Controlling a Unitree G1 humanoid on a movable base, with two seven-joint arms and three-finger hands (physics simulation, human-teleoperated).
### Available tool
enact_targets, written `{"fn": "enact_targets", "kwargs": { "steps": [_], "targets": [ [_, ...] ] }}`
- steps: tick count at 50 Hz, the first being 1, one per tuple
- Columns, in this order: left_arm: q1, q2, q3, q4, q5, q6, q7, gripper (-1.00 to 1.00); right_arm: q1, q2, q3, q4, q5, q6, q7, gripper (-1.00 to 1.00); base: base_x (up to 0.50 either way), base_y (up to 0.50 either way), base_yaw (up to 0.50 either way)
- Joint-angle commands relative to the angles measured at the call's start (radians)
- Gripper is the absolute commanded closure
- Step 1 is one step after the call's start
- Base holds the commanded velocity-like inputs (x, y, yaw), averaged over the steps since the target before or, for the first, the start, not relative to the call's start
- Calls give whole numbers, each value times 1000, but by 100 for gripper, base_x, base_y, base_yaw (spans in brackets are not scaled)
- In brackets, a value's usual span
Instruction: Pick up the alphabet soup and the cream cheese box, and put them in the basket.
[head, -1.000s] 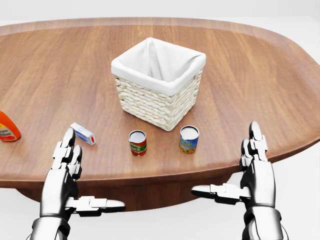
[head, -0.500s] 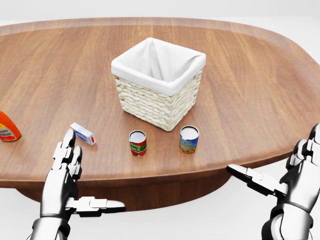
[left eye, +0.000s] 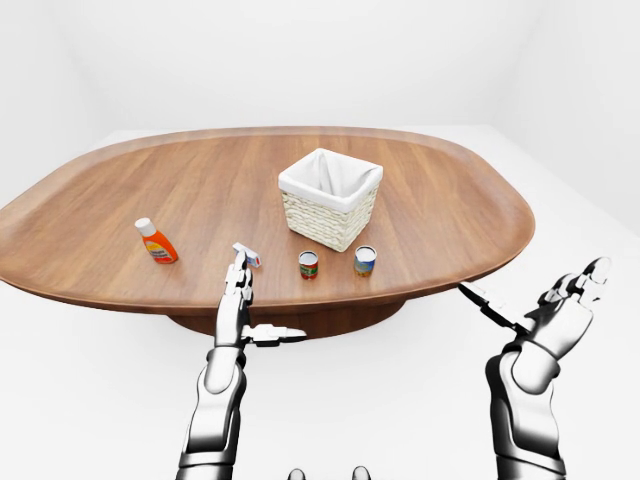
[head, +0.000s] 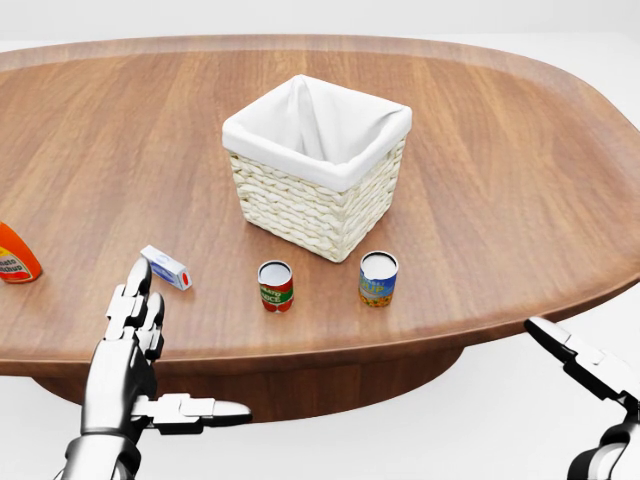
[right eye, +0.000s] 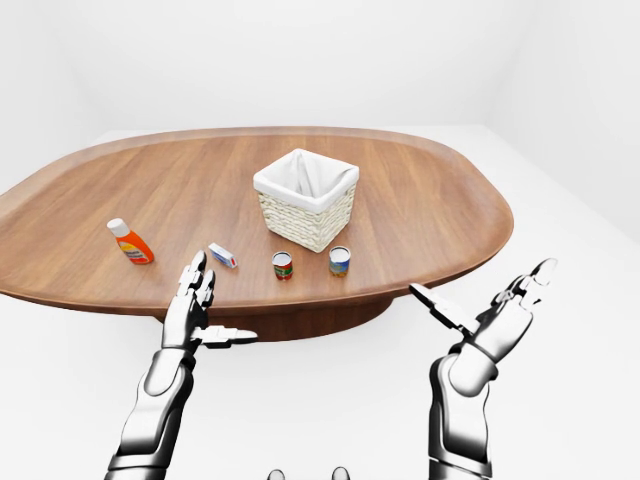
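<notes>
The alphabet soup (head: 275, 286), a blue-and-yellow can, stands upright on the table (head: 520, 170) a little below the middle of the head view, just beside and right of a red-and-green can, the two apart. Further left lies the cream cheese box (head: 165, 267), small, white and blue with a red end, flat on the wood. Above the two cans, near but not touching them, sits the basket (head: 318, 205), woven and pale with a white cloth lining, turned corner-on. At the far left edge of the head view an orange bottle (head: 16, 256) lies partly cut off. The left hand (head: 140, 340) stands at the lower left, over the table's near rim, just below the cream cheese box, fingers upright and thumb stretched sideways, spread wide and holding nothing. The right hand (left eye: 560, 305) hangs off the table at the right of the left-eye view, palm up, fingers splayed wide, empty.
</notes>
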Motion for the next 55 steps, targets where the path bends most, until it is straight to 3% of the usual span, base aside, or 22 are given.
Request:
{"fn": "enact_targets", "kwargs": {
  "steps": [1,10,13,16,17,19,21,22,23,26,30,32,33,52,55],
  "targets": [
    [-5,0,2,8,-2,-2,0,-100,5,-1,-29,-23,-43,-4,0,-100,0,0,0],
    [-1,1,2,10,-2,-16,-2,-100,11,2,-35,-37,-54,-4,0,-100,0,0,0],
    [-1,0,3,-6,-8,3,-3,-100,8,2,-33,-45,-72,0,0,-100,0,0,0],
    [9,-1,-3,-23,-1,7,-1,-100,12,3,-34,-53,-86,-2,0,-100,0,0,0],
    [2,0,0,-3,-1,-7,-1,-100,12,4,-35,-53,-90,-2,0,-100,0,0,0],
    [-4,1,4,0,-8,-1,-3,-100,5,1,-34,-46,-101,-4,0,-100,0,0,0],
    [-3,1,3,8,-7,-10,-3,-100,9,2,-34,-55,-103,-1,0,-100,0,0,0],
    [6,-1,-1,-13,-3,0,-2,-100,12,3,-35,-61,-101,1,0,-100,0,0,0],
    [-1,1,1,9,-2,-16,-2,-100,12,5,-38,-56,-98,-4,0,-100,0,0,0],
    [-2,0,3,-1,-8,-3,-3,-100,5,2,-38,-47,-110,-4,0,-100,0,0,0],
    [3,0,-1,-1,-1,-12,-1,-100,6,-1,-31,-35,-91,-4,0,-100,0,0,0],
    [0,-1,1,-5,-7,-1,-2,-100,-4,-1,-12,-31,-50,30,0,-100,0,0,0],
    [-1,0,1,-5,-7,-1,-2,-100,-4,-1,-12,-31,-49,31,0,-100,0,0,0],
    [3,0,5,-18,-13,1,0,-100,-3,0,-12,-34,-49,33,0,-100,0,0,0],
    [-6,2,28,-19,-21,-11,30,-100,-3,-1,-12,-29,-50,27,0,-100,0,0,0]
  ]
}}
